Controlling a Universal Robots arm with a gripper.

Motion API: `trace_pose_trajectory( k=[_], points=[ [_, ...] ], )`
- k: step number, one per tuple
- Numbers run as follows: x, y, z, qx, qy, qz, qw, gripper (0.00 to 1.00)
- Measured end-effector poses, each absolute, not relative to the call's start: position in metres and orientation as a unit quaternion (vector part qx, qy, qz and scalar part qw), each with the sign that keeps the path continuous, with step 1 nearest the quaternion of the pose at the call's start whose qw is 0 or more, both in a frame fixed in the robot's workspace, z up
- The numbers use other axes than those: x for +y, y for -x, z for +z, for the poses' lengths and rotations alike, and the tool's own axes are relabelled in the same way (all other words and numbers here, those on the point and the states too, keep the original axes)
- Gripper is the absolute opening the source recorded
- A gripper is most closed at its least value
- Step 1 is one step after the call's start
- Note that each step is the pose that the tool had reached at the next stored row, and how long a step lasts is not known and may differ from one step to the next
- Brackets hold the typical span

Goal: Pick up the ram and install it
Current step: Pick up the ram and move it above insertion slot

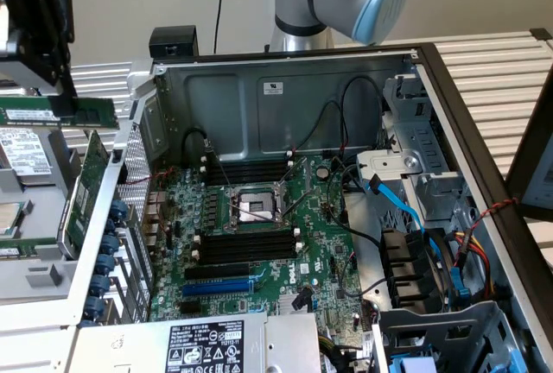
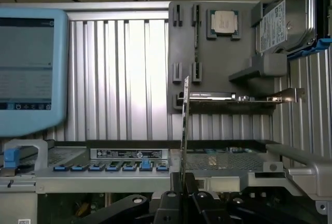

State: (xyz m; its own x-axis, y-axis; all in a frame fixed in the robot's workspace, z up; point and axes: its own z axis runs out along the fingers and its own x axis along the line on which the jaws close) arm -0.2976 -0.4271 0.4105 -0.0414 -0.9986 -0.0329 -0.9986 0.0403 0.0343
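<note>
**Carry stage of the memory installation, exterior view read left to right.** Outside the case [image 1: 242,97], past its wall on the exterior view's left and above that wall's height, the ram [image 1: 91,115] is held on edge with its length level. It is clamped in the tool [image 1: 60,101], whose jaws are drawn narrow onto the board's two faces. In the wrist view the stick is seen edge-on, rising from between the fingertips.

Below it, also outside the case, a grey parts tray [image 1: 39,276] carries a hard drive [image 1: 26,153]. An expansion card [image 1: 79,196] stands on edge beside the case wall. The pick is judged complete and the insertion not begun.

Inside the case lies the motherboard [image 1: 281,285]. One bank of black memory slots [image 1: 246,170] sits nearer the case's far wall and a second bank [image 1: 251,245] nearer its front, with the CPU socket [image 1: 251,209] between them. All slots appear unoccupied.

The next move is judged to call for the case wall to be cleared, the contact edge to be set parallel over one slot, and the push to be made straight down.

Toward the case's right side, black cables [image 1: 344,144], blue cables [image 1: 402,209] and the drive cage [image 1: 423,140] crowd the slot ends. A snag is judged possible there.
</note>
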Motion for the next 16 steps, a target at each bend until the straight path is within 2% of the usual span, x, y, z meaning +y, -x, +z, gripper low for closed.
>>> trace_pose_trajectory(
  k=[16],
  points=[
    [-0.427, 0.228, 0.411, -0.714, -0.7, -0.028, 0.004, 0.14]
  ],
)
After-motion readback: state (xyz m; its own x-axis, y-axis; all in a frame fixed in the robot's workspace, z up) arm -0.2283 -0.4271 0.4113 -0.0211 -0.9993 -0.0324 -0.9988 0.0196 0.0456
